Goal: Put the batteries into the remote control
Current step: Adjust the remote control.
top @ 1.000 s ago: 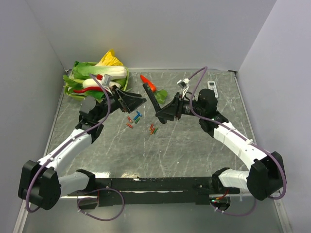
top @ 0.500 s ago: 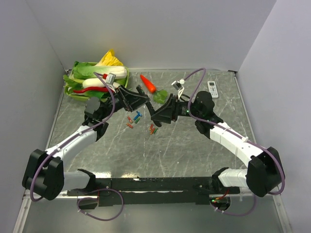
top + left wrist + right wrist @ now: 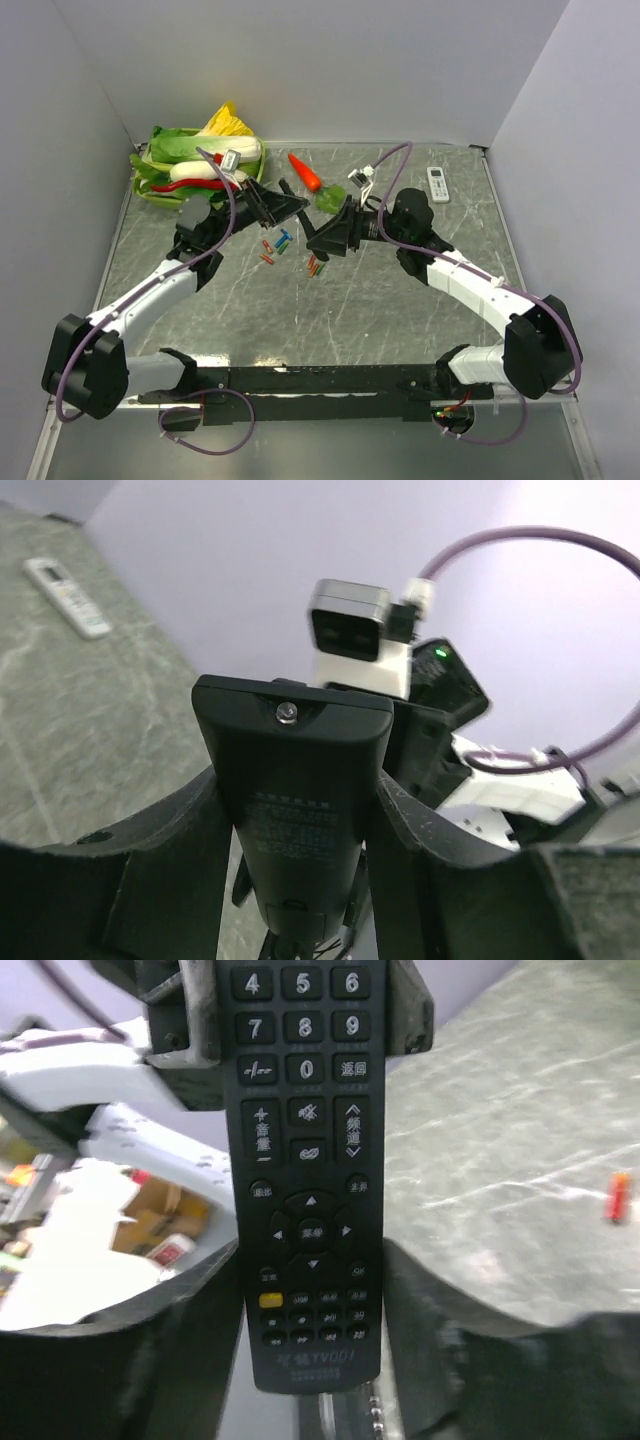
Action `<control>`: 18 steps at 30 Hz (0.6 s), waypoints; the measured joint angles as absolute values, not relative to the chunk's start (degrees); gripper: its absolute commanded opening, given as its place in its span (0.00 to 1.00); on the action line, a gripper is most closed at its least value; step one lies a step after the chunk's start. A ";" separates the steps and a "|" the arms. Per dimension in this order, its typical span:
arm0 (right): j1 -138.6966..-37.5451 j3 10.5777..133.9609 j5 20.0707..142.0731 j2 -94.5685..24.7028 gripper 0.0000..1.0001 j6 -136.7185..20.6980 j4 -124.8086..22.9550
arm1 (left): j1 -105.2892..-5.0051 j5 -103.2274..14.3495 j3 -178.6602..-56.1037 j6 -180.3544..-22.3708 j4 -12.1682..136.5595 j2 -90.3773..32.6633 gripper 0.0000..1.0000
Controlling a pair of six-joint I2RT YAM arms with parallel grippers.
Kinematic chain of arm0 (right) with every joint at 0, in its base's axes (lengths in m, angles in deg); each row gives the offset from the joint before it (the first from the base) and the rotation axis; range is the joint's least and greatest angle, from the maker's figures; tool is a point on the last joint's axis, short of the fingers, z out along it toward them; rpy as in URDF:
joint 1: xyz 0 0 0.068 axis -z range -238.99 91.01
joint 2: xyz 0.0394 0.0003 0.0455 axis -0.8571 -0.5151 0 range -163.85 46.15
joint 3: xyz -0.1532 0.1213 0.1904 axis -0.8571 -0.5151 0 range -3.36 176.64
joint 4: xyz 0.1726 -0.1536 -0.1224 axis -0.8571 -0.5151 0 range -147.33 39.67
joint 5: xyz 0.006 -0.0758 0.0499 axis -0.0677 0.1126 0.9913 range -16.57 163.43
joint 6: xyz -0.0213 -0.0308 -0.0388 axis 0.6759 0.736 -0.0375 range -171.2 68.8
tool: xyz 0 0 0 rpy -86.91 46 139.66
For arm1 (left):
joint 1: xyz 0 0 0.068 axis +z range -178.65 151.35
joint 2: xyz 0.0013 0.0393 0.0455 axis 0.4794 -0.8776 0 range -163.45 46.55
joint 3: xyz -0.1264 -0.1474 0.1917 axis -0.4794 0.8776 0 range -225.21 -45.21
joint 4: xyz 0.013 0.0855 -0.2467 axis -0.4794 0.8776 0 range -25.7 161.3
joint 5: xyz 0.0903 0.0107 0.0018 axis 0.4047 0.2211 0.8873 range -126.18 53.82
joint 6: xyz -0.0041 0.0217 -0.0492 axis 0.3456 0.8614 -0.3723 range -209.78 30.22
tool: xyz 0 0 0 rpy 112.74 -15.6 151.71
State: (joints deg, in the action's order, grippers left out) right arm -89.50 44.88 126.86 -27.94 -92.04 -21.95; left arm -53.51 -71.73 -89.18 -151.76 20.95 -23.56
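- Gray stone table [image 3: 400,300], pale walls.
- Left gripper [image 3: 300,785] and right gripper [image 3: 312,1260] both seem to pinch the remote control [image 3: 310,1160], held up mid-frame.
- Batteries [image 3: 314,266] lie on the table below; none look loaded yet.

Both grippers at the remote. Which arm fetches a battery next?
Probably left: the remote control shows its back in the left wrist view, the batteries lie by the left gripper, and the right gripper holds its lower end.

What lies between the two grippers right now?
The remote control bridges them; both wrist views show it, back side in the left gripper, button side in the right gripper.
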 measured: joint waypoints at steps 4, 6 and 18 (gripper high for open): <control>-90.17 45.06 121.55 -27.21 1.00 -86.64 -27.06 | -54.32 -63.93 -91.67 -149.44 35.04 -22.14 0.01; -91.09 45.08 117.31 -25.66 1.00 -82.77 -31.09 | -54.84 -58.57 -93.51 -148.76 42.87 -21.85 0.01; -100.58 45.08 95.15 -20.44 0.94 -64.98 -39.76 | -55.37 -43.38 -96.11 -151.12 61.16 -19.51 0.01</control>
State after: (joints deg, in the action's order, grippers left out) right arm -100.58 45.08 95.15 -20.44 -64.98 -39.76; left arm -55.37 -43.38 -96.11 -151.12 61.16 -19.51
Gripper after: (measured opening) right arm 0.964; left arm 0.520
